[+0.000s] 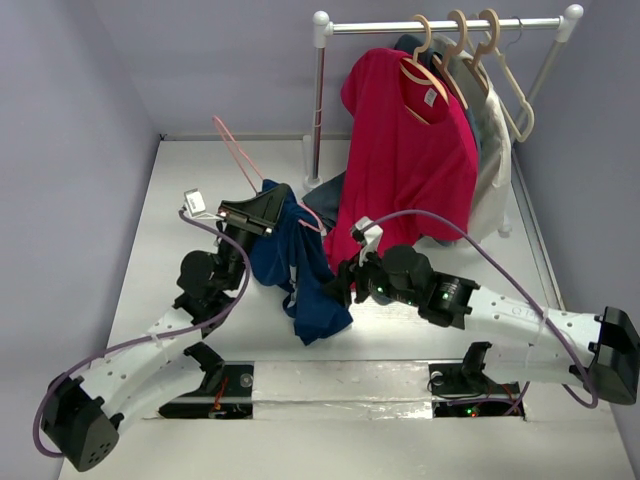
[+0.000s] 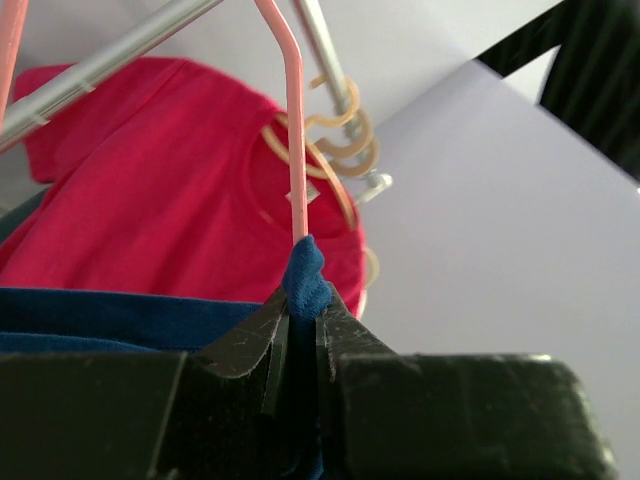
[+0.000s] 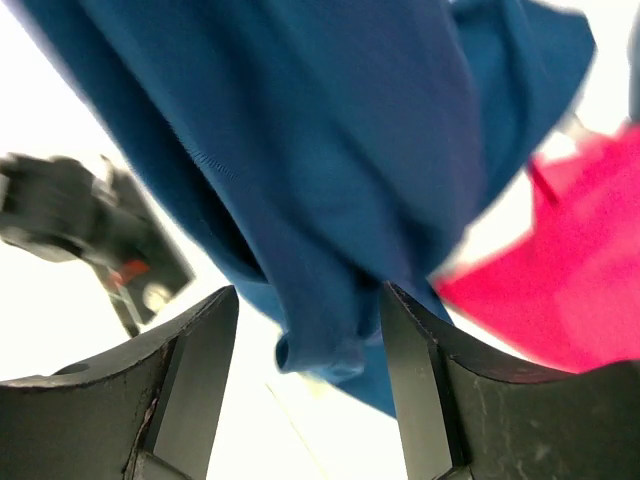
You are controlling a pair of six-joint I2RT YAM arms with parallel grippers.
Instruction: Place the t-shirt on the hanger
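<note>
The navy t-shirt (image 1: 295,262) hangs in a bunch from my left gripper (image 1: 262,212) down to the table. The pink hanger (image 1: 238,158) sticks up and to the left from that gripper. In the left wrist view the left gripper (image 2: 303,300) is shut on a fold of the t-shirt (image 2: 305,272), and the hanger wire (image 2: 294,150) runs down into that fold. My right gripper (image 1: 340,285) is open at the shirt's lower right. In the right wrist view the right gripper (image 3: 310,295) has its jaws apart, with the t-shirt (image 3: 330,190) hanging between them, not pinched.
A white clothes rack (image 1: 320,100) stands at the back right. It carries a red t-shirt (image 1: 405,150), a white garment (image 1: 492,160) and beige hangers (image 1: 500,70). The red t-shirt hangs just behind the right gripper. Purple walls close in the left and right sides.
</note>
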